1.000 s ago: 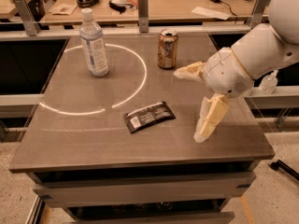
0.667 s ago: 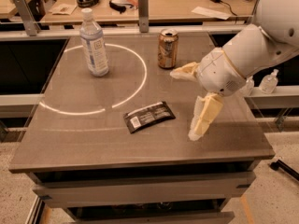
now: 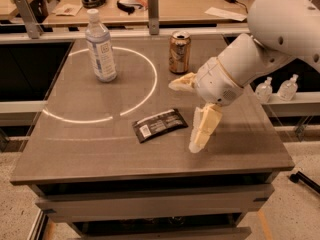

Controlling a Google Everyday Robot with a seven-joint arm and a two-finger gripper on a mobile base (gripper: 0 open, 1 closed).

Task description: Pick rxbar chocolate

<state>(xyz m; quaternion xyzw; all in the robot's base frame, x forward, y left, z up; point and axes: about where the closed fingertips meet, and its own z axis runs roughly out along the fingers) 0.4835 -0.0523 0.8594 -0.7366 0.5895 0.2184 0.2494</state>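
Gripper [image 3: 182, 117] has shifted left since a second ago and is now closer to the bar [image 3: 160, 124]. Bar, can and bottle are unmoved. The gripper is spread wide with nothing between its fingers [image 3: 204, 129]. One finger points down toward the table [image 3: 100, 154] and the other sticks out left, higher up. It hangs from the white arm [image 3: 260, 49], which comes in from the upper right.

The bar lies flat on the table just left of the down-pointing finger and below the upper one, with a small gap and no contact seen. It has a black wrapper, sits slightly tilted, and its white label is at the end far from the gripper.

The can [image 3: 179, 52] stands upright behind the gripper, just beyond the upper finger (close, but whether they touch is unclear). The bottle [image 3: 101, 49] stands upright well off to the gripper's left and further back, capped, with a label on its side. A thin bright ring of light [image 3: 145, 91] curves across the tabletop between bottle and can and passes left of the bar.
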